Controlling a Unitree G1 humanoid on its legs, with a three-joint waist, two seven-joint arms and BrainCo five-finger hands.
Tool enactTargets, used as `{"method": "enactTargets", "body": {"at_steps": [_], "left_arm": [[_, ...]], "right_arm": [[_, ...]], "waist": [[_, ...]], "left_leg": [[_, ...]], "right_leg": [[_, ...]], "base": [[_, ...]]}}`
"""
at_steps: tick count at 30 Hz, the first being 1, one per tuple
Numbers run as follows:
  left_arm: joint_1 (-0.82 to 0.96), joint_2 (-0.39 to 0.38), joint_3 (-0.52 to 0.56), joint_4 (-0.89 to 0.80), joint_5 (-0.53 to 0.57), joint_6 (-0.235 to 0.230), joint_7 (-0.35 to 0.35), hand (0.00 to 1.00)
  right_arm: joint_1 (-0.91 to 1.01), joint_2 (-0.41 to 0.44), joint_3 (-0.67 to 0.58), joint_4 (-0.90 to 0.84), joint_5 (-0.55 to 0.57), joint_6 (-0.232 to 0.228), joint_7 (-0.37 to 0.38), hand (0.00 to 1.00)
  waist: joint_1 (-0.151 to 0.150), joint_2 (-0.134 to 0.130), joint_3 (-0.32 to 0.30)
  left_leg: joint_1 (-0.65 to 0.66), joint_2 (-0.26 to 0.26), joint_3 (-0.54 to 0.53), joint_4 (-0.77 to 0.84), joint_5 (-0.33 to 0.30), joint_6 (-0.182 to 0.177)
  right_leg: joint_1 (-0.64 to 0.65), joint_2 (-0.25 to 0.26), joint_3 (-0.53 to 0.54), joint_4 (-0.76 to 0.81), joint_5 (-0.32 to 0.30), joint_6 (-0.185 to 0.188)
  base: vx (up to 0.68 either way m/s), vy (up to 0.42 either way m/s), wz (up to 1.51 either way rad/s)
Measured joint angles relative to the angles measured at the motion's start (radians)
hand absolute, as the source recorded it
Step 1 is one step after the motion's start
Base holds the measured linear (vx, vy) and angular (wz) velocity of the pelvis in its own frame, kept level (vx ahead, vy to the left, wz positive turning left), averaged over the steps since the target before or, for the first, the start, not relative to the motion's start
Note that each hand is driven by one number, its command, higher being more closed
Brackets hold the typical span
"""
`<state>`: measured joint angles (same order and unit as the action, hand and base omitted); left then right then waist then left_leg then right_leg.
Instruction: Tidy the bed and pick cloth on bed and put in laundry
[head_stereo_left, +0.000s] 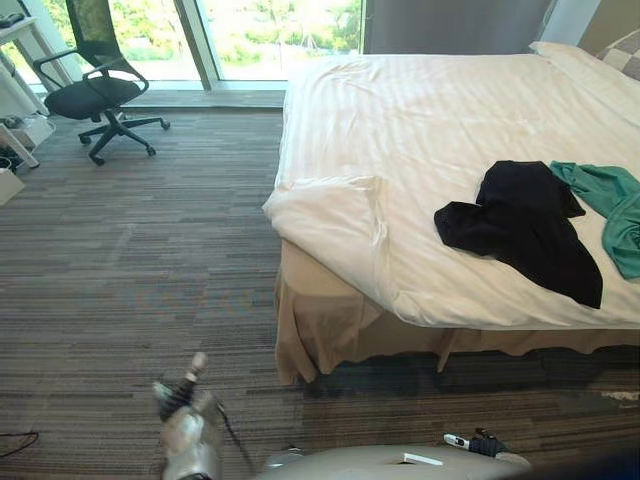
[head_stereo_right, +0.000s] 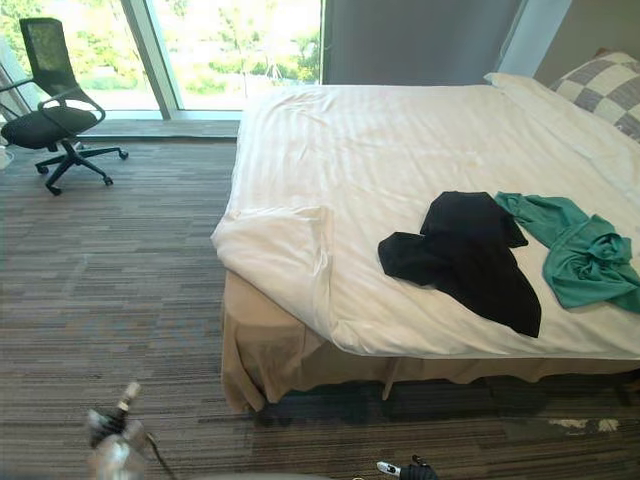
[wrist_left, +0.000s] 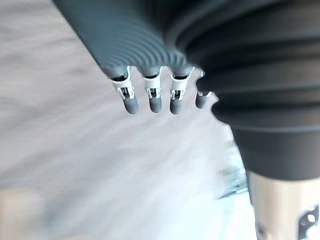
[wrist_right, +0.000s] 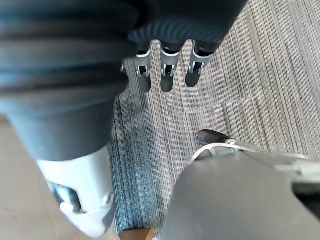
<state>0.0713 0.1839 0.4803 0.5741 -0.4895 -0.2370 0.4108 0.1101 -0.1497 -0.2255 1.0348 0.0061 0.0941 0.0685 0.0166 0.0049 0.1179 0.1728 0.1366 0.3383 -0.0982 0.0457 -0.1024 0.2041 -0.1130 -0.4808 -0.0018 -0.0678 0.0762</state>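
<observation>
From here the black cloth (head_stereo_left: 520, 228) sprawls beside the green cloth (head_stereo_left: 615, 215) on the near side of the bed (head_stereo_left: 400, 120), ahead and rightward, nearer the right hand (wrist_right: 167, 80) than the left hand (wrist_left: 154, 102), both hanging empty, fingers straight.

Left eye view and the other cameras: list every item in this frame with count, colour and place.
bed: one, white cover, fills the right half of the room
bed skirt: one, beige, hanging below the cover at the near corner
black garment: one, black, spread on the cover near the bed's near edge
green garment: one, green, crumpled on the cover, touching the black one on its right
checked pillow: one, grey and white, at the head of the bed
office chair: one, black, by the window
window: one, bright, along the far wall
carpet: grey striped, covering the floor
left hand: fingers straight, holding nothing
right hand: fingers straight, over the carpet, holding nothing
</observation>
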Motion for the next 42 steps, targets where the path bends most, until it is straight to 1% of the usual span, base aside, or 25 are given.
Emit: {"method": "enactTargets", "body": {"at_steps": [1,3,7,8,10,13,14,15,17,18,19,20,21,24,25,27,28,29,30,31,33,34,36,38,42], "left_arm": [[-0.008,0.022,0.018,-0.022,0.000,-0.006,0.010,0.00],[-0.024,0.106,0.073,-0.107,0.018,-0.018,0.027,0.00],[-0.058,0.172,0.069,-0.171,0.122,-0.016,0.016,0.00],[-0.061,0.187,0.058,-0.190,0.141,-0.013,-0.008,0.00],[-0.062,0.210,0.018,-0.221,0.209,-0.009,-0.035,0.00],[-0.095,0.285,-0.032,-0.247,0.300,0.008,-0.077,0.00],[-0.148,0.360,-0.042,-0.237,0.334,0.013,-0.124,0.00],[-0.169,0.392,-0.049,-0.236,0.358,0.004,-0.148,0.00],[-0.200,0.409,-0.069,-0.237,0.408,-0.040,-0.179,0.00],[-0.216,0.408,-0.117,-0.238,0.463,-0.055,-0.189,0.00],[-0.223,0.408,-0.167,-0.239,0.505,-0.062,-0.196,0.00],[-0.245,0.408,-0.241,-0.239,0.571,-0.056,-0.201,0.00],[-0.261,0.408,-0.276,-0.239,0.601,-0.050,-0.207,0.00],[-0.396,0.407,-0.446,-0.182,0.669,0.011,-0.214,0.00],[-0.429,0.407,-0.468,-0.159,0.672,0.022,-0.213,0.00],[-0.587,0.408,-0.556,-0.062,0.680,0.062,-0.208,0.00],[-0.622,0.409,-0.575,-0.042,0.683,0.070,-0.206,0.00],[-0.690,0.409,-0.622,0.001,0.714,0.092,-0.201,0.00],[-0.745,0.409,-0.663,0.027,0.740,0.117,-0.195,0.00],[-0.768,0.409,-0.676,0.036,0.752,0.125,-0.191,0.00],[-0.834,0.407,-0.696,0.038,0.757,0.185,-0.164,0.00],[-0.849,0.406,-0.697,0.038,0.757,0.201,-0.162,0.00],[-0.927,0.390,-0.714,0.037,0.757,0.266,-0.163,0.00],[-0.980,0.374,-0.727,0.032,0.758,0.302,-0.162,0.00],[-1.076,0.347,-0.748,0.025,0.789,0.376,-0.154,0.00]], "right_arm": [[0.000,-0.005,-0.004,0.000,0.000,0.002,0.006,0.00],[-0.012,-0.026,-0.005,0.000,0.000,0.011,0.028,0.00],[-0.018,-0.028,-0.024,-0.002,0.006,0.017,0.042,0.00],[-0.022,-0.027,-0.024,-0.010,0.015,0.020,0.044,0.00],[-0.022,-0.026,-0.024,-0.028,0.037,0.022,0.045,0.00],[-0.023,-0.026,-0.025,-0.039,0.049,0.036,0.044,0.00],[-0.020,-0.026,-0.024,-0.041,0.049,0.051,0.045,0.00],[-0.015,-0.024,-0.020,-0.044,0.051,0.057,0.044,0.00],[0.005,-0.019,-0.018,-0.062,0.061,0.075,0.038,0.00],[0.019,-0.015,-0.015,-0.067,0.069,0.078,0.032,0.00],[0.030,-0.009,-0.015,-0.067,0.070,0.083,0.027,0.00],[0.040,0.000,-0.015,-0.066,0.071,0.090,0.019,0.00],[0.042,0.007,-0.015,-0.066,0.071,0.094,0.012,0.00],[0.035,0.016,-0.015,-0.064,0.091,0.109,-0.014,0.00],[0.023,0.014,-0.015,-0.064,0.094,0.112,-0.019,0.00],[-0.038,0.012,-0.014,-0.059,0.130,0.116,-0.039,0.00],[-0.054,0.013,-0.013,-0.057,0.132,0.115,-0.042,0.00],[-0.078,0.014,-0.003,-0.057,0.153,0.112,-0.053,0.00],[-0.093,0.014,0.001,-0.058,0.174,0.104,-0.062,0.00],[-0.101,0.013,0.002,-0.058,0.182,0.101,-0.067,0.00],[-0.121,0.012,0.020,-0.093,0.218,0.093,-0.083,0.00],[-0.125,0.012,0.030,-0.106,0.223,0.092,-0.086,0.00],[-0.133,0.008,0.049,-0.160,0.240,0.079,-0.104,0.00],[-0.135,0.011,0.060,-0.201,0.250,0.069,-0.120,0.00],[-0.145,0.017,0.084,-0.254,0.323,0.047,-0.137,0.00]], "waist": [[0.000,0.003,0.000],[0.001,0.012,0.001],[0.007,0.017,0.001],[0.008,0.019,0.002],[0.009,0.022,0.002],[0.020,0.027,-0.001],[0.024,0.027,-0.001],[0.024,0.027,-0.001],[0.024,0.034,-0.006],[0.020,0.040,-0.010],[0.017,0.046,-0.015],[0.014,0.050,-0.018],[0.007,0.050,-0.018],[-0.013,0.043,-0.008],[-0.014,0.043,-0.003],[-0.051,0.022,0.065],[-0.054,0.015,0.086],[-0.061,0.000,0.122],[-0.073,-0.006,0.156],[-0.079,-0.006,0.176],[-0.077,0.001,0.234],[-0.077,0.004,0.242],[-0.078,0.020,0.289],[-0.077,0.019,0.305],[-0.082,0.011,0.324]], "left_leg": [[0.001,-0.001,-0.002,0.000,0.000,0.000],[0.003,-0.008,-0.007,0.000,0.000,0.000],[0.001,-0.011,-0.013,-0.004,0.000,0.000],[0.001,-0.011,-0.013,-0.005,0.000,0.000],[0.001,-0.010,-0.008,-0.005,-0.001,0.001],[0.004,-0.005,0.016,-0.006,-0.003,0.002],[0.007,0.000,0.034,-0.006,-0.004,0.001],[0.009,0.002,0.042,-0.006,-0.006,0.001],[0.014,0.003,0.065,-0.006,-0.013,0.000],[0.019,0.002,0.075,-0.006,-0.018,0.000],[0.020,0.001,0.083,-0.006,-0.021,0.000],[0.018,0.001,0.092,-0.006,-0.022,-0.001],[0.015,0.001,0.093,-0.006,-0.022,-0.001],[-0.022,0.004,0.122,-0.003,-0.016,0.000],[-0.036,0.004,0.124,0.000,-0.013,0.003],[-0.084,-0.001,0.136,0.001,0.003,0.016],[-0.092,-0.001,0.143,0.009,0.004,0.017],[-0.131,-0.002,0.149,0.044,-0.002,0.025],[-0.170,0.001,0.150,0.085,-0.016,0.034],[-0.184,0.004,0.151,0.107,-0.025,0.037],[-0.251,0.023,0.181,0.216,-0.074,0.045],[-0.273,0.029,0.186,0.244,-0.085,0.046],[-0.333,0.065,0.203,0.339,-0.134,0.051],[-0.374,0.100,0.218,0.415,-0.185,0.049],[-0.470,0.159,0.266,0.525,-0.208,0.061]], "right_leg": [[0.003,-0.001,-0.002,-0.001,0.000,0.000],[0.013,-0.005,-0.010,-0.011,0.001,0.000],[0.018,-0.006,-0.018,-0.016,0.001,0.001],[0.019,-0.006,-0.019,-0.017,0.001,0.001],[0.019,-0.007,-0.019,-0.018,0.002,0.001],[0.015,-0.006,-0.002,-0.020,0.007,-0.002],[0.013,-0.001,0.006,-0.027,0.014,-0.005],[0.013,0.002,0.015,-0.032,0.018,-0.007],[0.010,0.006,0.036,-0.035,0.021,-0.004],[0.009,0.006,0.047,-0.035,0.021,-0.004],[0.006,0.005,0.053,-0.035,0.022,-0.003],[-0.002,0.005,0.058,-0.034,0.023,-0.001],[-0.006,0.005,0.062,-0.033,0.023,-0.001],[-0.086,0.001,0.109,0.013,0.021,-0.009],[-0.111,-0.001,0.114,0.033,0.017,-0.014],[-0.208,-0.017,0.137,0.116,0.008,-0.030],[-0.229,-0.022,0.146,0.133,0.007,-0.031],[-0.273,-0.033,0.166,0.165,0.006,-0.033],[-0.306,-0.043,0.175,0.191,0.005,-0.034],[-0.317,-0.047,0.184,0.200,0.005,-0.034],[-0.386,-0.059,0.225,0.255,-0.005,-0.040],[-0.404,-0.063,0.230,0.269,-0.010,-0.037],[-0.451,-0.067,0.252,0.318,-0.023,-0.035],[-0.489,-0.066,0.260,0.353,-0.036,-0.034],[-0.586,-0.062,0.275,0.409,-0.041,-0.033]], "base": [[0.04,0.011,0.13],[0.03,0.014,0.12],[-0.01,0.009,0.07],[-0.03,0.008,0.04],[-0.02,0.009,-0.01],[-0.04,0.019,-0.15],[-0.05,0.006,-0.28],[-0.05,0.000,-0.30],[-0.04,0.009,-0.31],[-0.01,0.022,-0.27],[0.01,0.032,-0.25],[0.01,0.019,-0.17],[0.01,0.016,-0.13],[-0.01,0.018,-0.33],[-0.04,0.018,-0.25],[-0.06,0.014,-0.16],[-0.09,0.023,-0.27],[-0.10,0.016,-0.16],[-0.08,0.012,-0.08],[-0.10,0.015,-0.09],[-0.11,0.010,-0.30],[-0.10,-0.008,-0.29],[-0.12,0.001,-0.19],[-0.12,0.032,-0.19],[-0.05,0.018,-0.11]]}}
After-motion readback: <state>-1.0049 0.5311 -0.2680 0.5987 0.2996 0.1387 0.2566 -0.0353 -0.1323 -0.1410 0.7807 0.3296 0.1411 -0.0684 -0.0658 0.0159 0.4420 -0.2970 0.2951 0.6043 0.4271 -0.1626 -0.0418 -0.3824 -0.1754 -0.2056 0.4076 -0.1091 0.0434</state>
